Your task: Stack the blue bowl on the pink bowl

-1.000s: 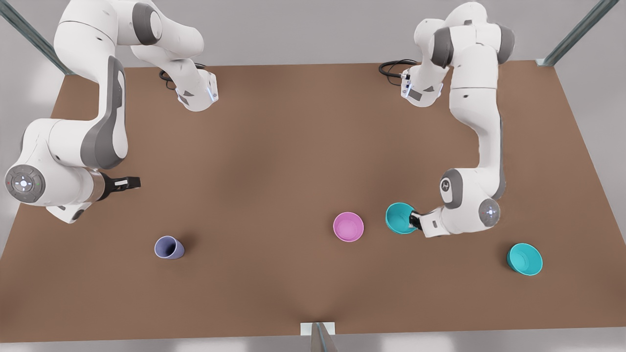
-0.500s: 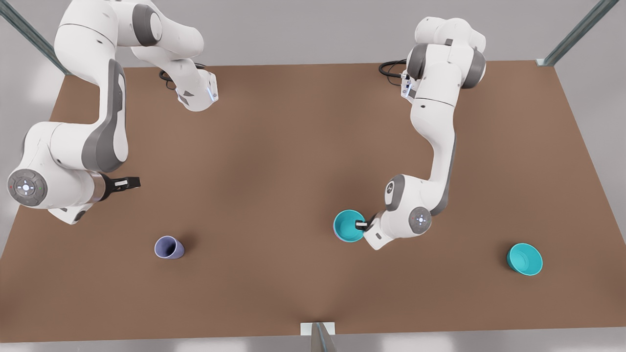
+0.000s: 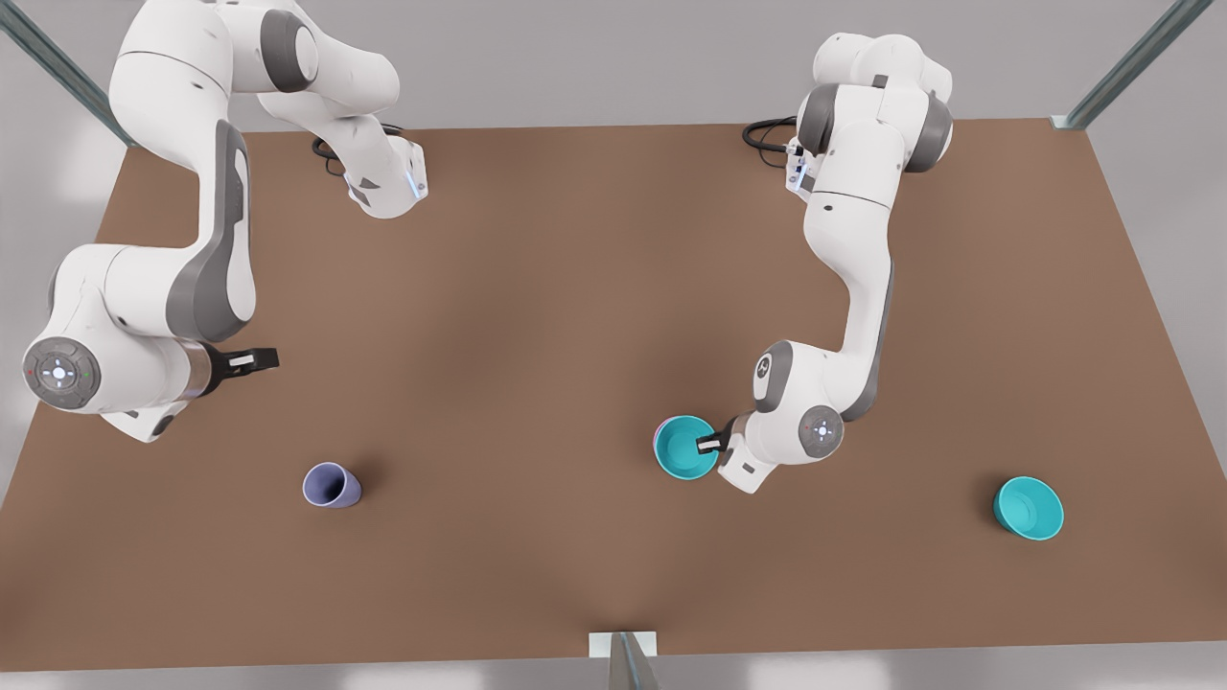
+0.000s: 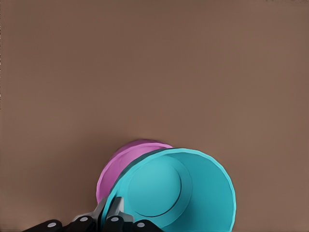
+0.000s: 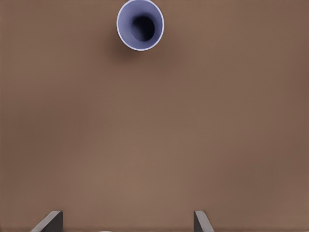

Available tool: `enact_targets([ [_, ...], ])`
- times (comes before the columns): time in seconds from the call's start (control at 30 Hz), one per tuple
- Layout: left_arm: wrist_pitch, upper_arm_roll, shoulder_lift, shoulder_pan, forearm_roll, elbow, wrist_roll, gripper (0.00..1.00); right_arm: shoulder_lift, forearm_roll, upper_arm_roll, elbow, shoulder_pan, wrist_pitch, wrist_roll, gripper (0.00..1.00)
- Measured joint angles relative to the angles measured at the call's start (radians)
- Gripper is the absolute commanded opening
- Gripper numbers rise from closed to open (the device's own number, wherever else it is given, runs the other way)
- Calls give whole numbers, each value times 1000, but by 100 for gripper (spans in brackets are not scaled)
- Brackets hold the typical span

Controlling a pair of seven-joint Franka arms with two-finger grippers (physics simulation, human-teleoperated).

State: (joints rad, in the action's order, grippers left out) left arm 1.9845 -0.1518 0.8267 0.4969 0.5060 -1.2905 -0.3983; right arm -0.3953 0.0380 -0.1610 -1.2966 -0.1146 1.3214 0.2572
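Note:
The blue bowl point(image 3: 684, 448) hangs over the pink bowl point(image 3: 656, 440) and covers nearly all of it, so that a thin pink edge peeks out on the front view's left. My left gripper point(image 3: 711, 444), on the arm at the front view's right, is shut on the blue bowl's rim. In the left wrist view the blue bowl point(image 4: 193, 191) sits tilted and offset above the pink bowl point(image 4: 117, 163), with the left gripper point(image 4: 110, 213) pinching its near rim. I cannot tell whether the bowls touch. My right gripper point(image 3: 251, 360) waits open at the front view's left.
A second teal bowl point(image 3: 1028, 508) stands near the table's right side in the front view. A lavender-blue cup point(image 3: 332, 485) stands at the front left, and it lies ahead of the right gripper point(image 5: 126, 213) as the cup point(image 5: 140, 25). The brown table point(image 3: 537, 287) is bare between the arms.
The left gripper carried the blue bowl toward the front view's left, from beside the pink bowl to over it, then settled slightly. The right arm barely shifted.

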Motion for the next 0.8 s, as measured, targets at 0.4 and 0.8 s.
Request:
enact_targets([
  [0.4,-179,-174,-174,0,-29,19,-65,100,-10,-1,-6,0,-5,3,3,100],
  [0.8,-535,168,-659,-413,-496,-56,216,100,-2,0,-7,3,-5,17,4,100],
])
